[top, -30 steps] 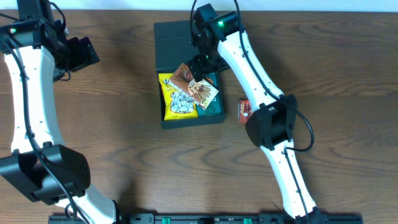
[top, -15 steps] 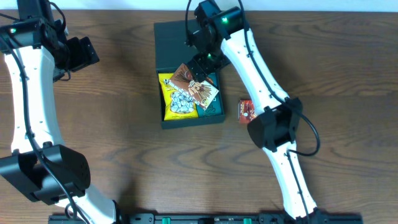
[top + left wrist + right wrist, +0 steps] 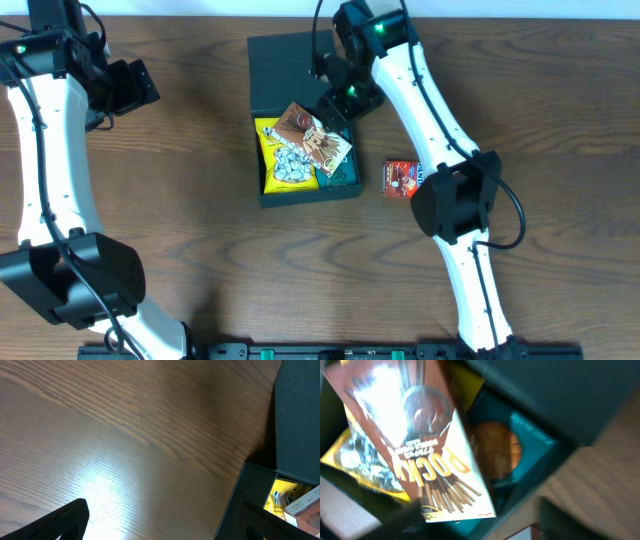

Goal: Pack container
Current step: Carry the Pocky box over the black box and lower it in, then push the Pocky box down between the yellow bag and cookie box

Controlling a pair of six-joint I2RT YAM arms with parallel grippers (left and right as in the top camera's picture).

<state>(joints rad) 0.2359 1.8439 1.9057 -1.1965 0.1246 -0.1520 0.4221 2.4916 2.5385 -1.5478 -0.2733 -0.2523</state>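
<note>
The container (image 3: 305, 197) is a dark teal-black box, open, with its lid (image 3: 285, 65) lying back. Inside it are a yellow packet (image 3: 282, 160), a brown Pocky box (image 3: 312, 138) lying tilted on top, and a teal carton (image 3: 342, 172). My right gripper (image 3: 347, 100) is open and empty, just above the box's back right corner. Its wrist view shows the Pocky box (image 3: 420, 435), the teal carton with an orange circle (image 3: 530, 440) and the yellow packet (image 3: 335, 455) between blurred fingers (image 3: 490, 527). My left gripper (image 3: 130, 88) is open and empty at the far left; its wrist view (image 3: 165, 530) shows the container's wall (image 3: 240, 505).
A small red packet (image 3: 400, 178) lies on the wooden table right of the container, beside the right arm. The right arm reaches diagonally from the front edge to the container's back.
My right gripper has risen a little; the Pocky box stays in the container. The red packet now shows more fully. The left arm has not moved.
</note>
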